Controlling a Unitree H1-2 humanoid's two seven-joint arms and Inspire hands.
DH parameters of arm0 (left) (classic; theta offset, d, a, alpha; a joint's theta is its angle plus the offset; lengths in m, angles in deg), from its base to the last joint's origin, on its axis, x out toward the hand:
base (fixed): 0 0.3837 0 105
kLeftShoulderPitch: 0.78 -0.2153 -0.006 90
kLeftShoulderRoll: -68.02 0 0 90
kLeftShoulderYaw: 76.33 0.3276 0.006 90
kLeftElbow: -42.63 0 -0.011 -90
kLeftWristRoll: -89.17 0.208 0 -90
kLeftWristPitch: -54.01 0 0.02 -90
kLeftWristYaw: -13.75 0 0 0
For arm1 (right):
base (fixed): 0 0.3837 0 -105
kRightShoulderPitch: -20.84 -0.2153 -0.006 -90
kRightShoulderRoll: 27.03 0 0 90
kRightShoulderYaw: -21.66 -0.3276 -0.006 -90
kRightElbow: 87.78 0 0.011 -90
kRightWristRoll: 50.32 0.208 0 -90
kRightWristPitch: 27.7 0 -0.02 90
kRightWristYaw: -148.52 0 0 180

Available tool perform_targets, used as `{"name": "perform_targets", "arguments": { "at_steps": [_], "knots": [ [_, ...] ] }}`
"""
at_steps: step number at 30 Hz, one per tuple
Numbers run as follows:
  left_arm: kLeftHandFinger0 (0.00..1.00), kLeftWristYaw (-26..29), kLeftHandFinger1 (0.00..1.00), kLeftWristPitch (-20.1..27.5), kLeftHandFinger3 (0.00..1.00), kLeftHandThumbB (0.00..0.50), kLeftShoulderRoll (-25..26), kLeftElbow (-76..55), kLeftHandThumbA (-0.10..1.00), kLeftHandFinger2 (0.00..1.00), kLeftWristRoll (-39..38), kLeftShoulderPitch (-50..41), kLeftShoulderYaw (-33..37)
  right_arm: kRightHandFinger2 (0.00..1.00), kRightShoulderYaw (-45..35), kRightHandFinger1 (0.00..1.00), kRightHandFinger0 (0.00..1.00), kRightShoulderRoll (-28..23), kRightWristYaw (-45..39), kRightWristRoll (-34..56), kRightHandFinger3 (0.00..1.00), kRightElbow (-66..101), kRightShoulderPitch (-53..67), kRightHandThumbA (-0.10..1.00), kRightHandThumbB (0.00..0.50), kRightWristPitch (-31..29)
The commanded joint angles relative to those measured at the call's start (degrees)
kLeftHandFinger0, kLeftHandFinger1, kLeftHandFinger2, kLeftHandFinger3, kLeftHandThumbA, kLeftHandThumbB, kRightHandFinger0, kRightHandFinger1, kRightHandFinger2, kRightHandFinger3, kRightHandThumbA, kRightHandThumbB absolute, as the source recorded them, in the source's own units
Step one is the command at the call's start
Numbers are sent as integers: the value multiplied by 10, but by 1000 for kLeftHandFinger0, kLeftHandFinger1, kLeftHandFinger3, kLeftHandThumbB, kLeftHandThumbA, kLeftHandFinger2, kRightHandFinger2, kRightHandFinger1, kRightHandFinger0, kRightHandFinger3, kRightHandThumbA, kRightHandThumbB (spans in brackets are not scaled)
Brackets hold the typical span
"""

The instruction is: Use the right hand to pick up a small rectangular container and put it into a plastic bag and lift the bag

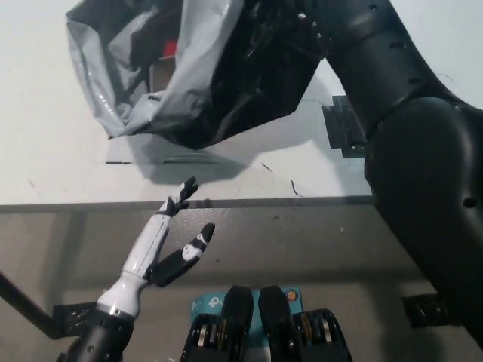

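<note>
A grey and black plastic bag (189,83) hangs above the white table (60,173), casting a shadow beneath it. Through its open mouth a small container (161,68) shows inside, red and brown. My black right arm (377,68) reaches up from the right into the bag's dark upper folds. The right hand (290,26) is mostly buried in the plastic there, and the bag hangs from it. My white left hand (172,241) rests open below the table's front edge, fingers spread, holding nothing.
A dark square patch (341,128) lies on the table at the right, partly behind my arm. A thin black mark (119,162) sits under the bag. The table's front edge (264,201) runs across the middle. Floor brackets (72,320) lie below.
</note>
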Motion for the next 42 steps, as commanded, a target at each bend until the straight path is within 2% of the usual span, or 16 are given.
{"name": "perform_targets", "arguments": {
  "at_steps": [1, 2, 3, 4, 5, 6, 7, 8, 9, 10, 18, 27, 30, 34, 40, 42],
  "knots": [
    [1000, -3, 1000, 3, 1000, 181, 2, -6, 673, 1000, -1, 15, 3, 626, 13, 71, 0, -21, 6, 14, 822, 1, -30, -47, 35, -30],
    [1000, -2, 1000, 5, 1000, 182, 2, -4, 673, 1000, -1, 15, 3, 632, 20, 63, 0, -21, 12, 9, 845, 0, -29, -36, 39, -30],
    [1000, -2, 1000, 5, 1000, 182, 2, -4, 674, 1000, -1, 15, 3, 575, 43, 67, 0, -22, 2, -11, 667, -1, -25, 101, 31, -27],
    [1000, -4, 1000, 3, 1000, 183, 2, -4, 673, 1000, -2, 16, 3, 892, 69, 399, 194, -24, -13, -32, 874, -1, -20, 270, 33, -21],
    [1000, -5, 1000, 2, 1000, 179, 2, -4, 668, 1000, -4, 16, 3, 1000, 98, 764, 473, -27, -30, -56, 1000, -2, -15, 404, 60, -14],
    [1000, -5, 1000, 3, 1000, 174, 1, -3, 663, 1000, -5, 16, 3, 1000, 152, 1000, 891, -32, -60, -101, 1000, -3, -8, 633, 111, 0],
    [1000, -5, 1000, 5, 1000, 174, 1, -2, 662, 1000, -5, 17, 3, 1000, 192, 1000, 1000, -35, -77, -127, 1000, -4, -3, 721, 163, 10],
    [997, -4, 1000, 5, 1000, 175, 2, -1, 662, 1000, -2, 18, 4, 1000, 252, 1000, 1000, -40, -91, -170, 1000, -5, 2, 836, 273, 16],
    [997, -3, 1000, 5, 1000, 175, 2, -1, 662, 1000, -1, 19, 4, 1000, 276, 1000, 1000, -42, -95, -185, 1000, -5, 3, 836, 273, 18],
    [994, -5, 1000, 2, 1000, 175, 3, -2, 664, 1000, -1, 21, 3, 1000, 315, 1000, 1000, -47, -99, -212, 1000, -5, 5, 794, 346, 16],
    [1000, -7, 1000, -5, 1000, 183, 4, -3, 680, 1000, -3, 26, 3, 1000, 433, 1000, 1000, -70, -149, -233, 1000, -3, -11, 842, 477, 5],
    [1000, -11, 1000, -13, 1000, 181, 3, -8, 683, 1000, -1, 22, 4, 1000, 500, 1000, 1000, -81, -206, -251, 1000, 1, -29, 951, 500, 22],
    [1000, -12, 1000, -11, 1000, 173, 4, -9, 682, 1000, -2, 17, 5, 1000, 515, 1000, 1000, -87, -215, -263, 1000, 9, -39, 883, 499, 7],
    [1000, -10, 1000, -7, 1000, 166, 4, -11, 662, 1000, 0, 10, 5, 1000, 543, 1000, 1000, -94, -197, -292, 1000, 23, -61, 859, 500, -2],
    [971, -2, 1000, -2, 1000, 169, 1, -4, 665, 1000, 5, 21, 3, 1000, 624, 1000, 1000, -128, -109, -394, 1000, 123, -92, 1000, 492, -41],
    [972, -1, 1000, 1, 1000, 177, 1, 0, 678, 1000, 4, 33, 1, 1000, 637, 1000, 1000, -154, -94, -425, 1000, 217, -84, 1000, 421, -43]
  ]
}}
